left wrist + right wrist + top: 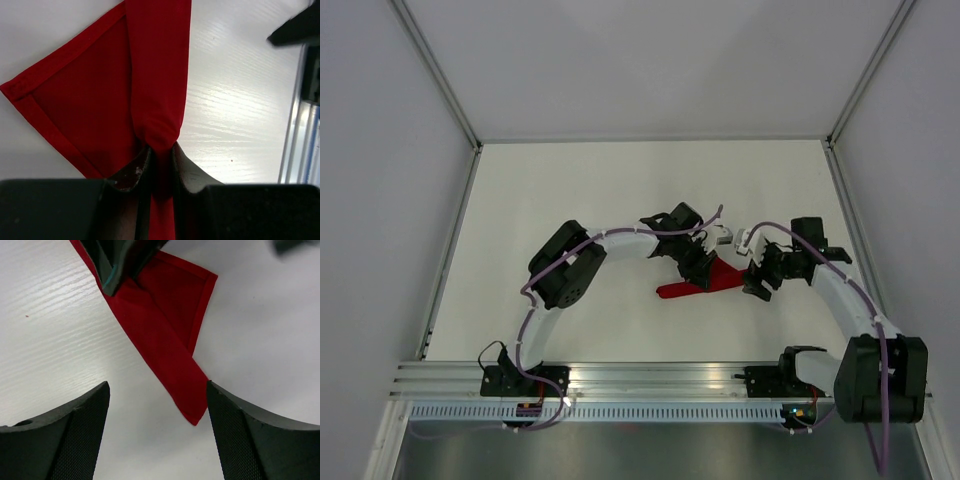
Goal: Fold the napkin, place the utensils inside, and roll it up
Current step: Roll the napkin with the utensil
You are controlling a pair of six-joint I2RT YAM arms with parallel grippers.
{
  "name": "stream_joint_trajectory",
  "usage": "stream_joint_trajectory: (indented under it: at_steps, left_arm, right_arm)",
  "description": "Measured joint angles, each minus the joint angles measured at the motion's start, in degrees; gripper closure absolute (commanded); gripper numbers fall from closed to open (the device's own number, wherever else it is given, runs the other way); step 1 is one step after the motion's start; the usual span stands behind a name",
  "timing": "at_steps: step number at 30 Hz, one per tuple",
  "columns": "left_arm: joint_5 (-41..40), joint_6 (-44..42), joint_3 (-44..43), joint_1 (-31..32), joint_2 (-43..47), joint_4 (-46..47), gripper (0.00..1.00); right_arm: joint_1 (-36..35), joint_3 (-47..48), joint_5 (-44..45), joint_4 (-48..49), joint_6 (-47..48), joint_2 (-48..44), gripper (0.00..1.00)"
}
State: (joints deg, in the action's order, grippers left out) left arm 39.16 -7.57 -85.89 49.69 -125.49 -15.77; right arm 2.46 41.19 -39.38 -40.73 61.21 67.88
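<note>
The red napkin (692, 287) lies as a narrow rolled strip on the white table between the two arms. In the left wrist view the roll (159, 75) runs up from my jaws, with a flat hemmed flap (82, 95) spread to its left. My left gripper (161, 150) is shut on the roll's middle, cloth bunched between the fingers. My right gripper (157, 390) is open just above the table. The napkin's pointed end (192, 410) lies between its fingers, nearer the right finger (250, 435), touching neither. The utensils are hidden.
A metal rail (660, 380) runs along the near table edge and shows at the right in the left wrist view (300, 130). White walls close the table on three sides. The left gripper's finger (117, 262) shows at the top of the right wrist view.
</note>
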Motion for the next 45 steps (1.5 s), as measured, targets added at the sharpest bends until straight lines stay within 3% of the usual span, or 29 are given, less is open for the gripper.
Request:
stream_joint_trajectory:
  at_steps: [7, 13, 22, 28, 31, 34, 37, 45]
  left_arm:
    - [7.98, 1.03, -4.35, -2.38, -3.89, -4.66, 0.98]
    - [12.94, 2.19, -6.93, -3.23, -6.45, -8.39, 0.98]
    - [15.28, 2.43, -7.52, -3.45, -7.23, -11.87, 0.98]
    - [15.65, 2.43, -7.69, -3.54, -7.37, -12.92, 0.94]
    - [15.63, 2.45, -7.76, -3.98, -7.37, -13.22, 0.81]
    - [15.61, 2.75, -7.82, -4.37, -7.37, -13.46, 0.72]
    - [15.43, 3.72, -7.82, -4.61, -7.32, -13.46, 0.66]
    - [11.04, 8.44, -5.46, -6.45, -4.07, -12.17, 0.60]
  right_arm:
    - [-16.81, -12.52, 10.49, 17.20, -4.15, -8.44, 0.17]
    - [-23.34, -12.79, 17.09, 25.38, -5.62, -3.43, 0.18]
    - [-30.99, -13.68, 22.10, 28.28, -5.99, 0.52, 0.22]
    - [-32.48, -12.57, 22.75, 29.24, -6.73, 3.80, 0.43]
    - [-32.81, -11.37, 22.21, 27.63, -7.26, 5.46, 0.60]
    - [-32.98, -9.94, 21.79, 25.86, -7.48, 6.84, 0.70]
    - [-33.00, -8.79, 21.44, 24.13, -6.84, 7.72, 0.77]
    - [-31.65, -3.21, 18.78, 17.84, -5.49, 12.52, 0.79]
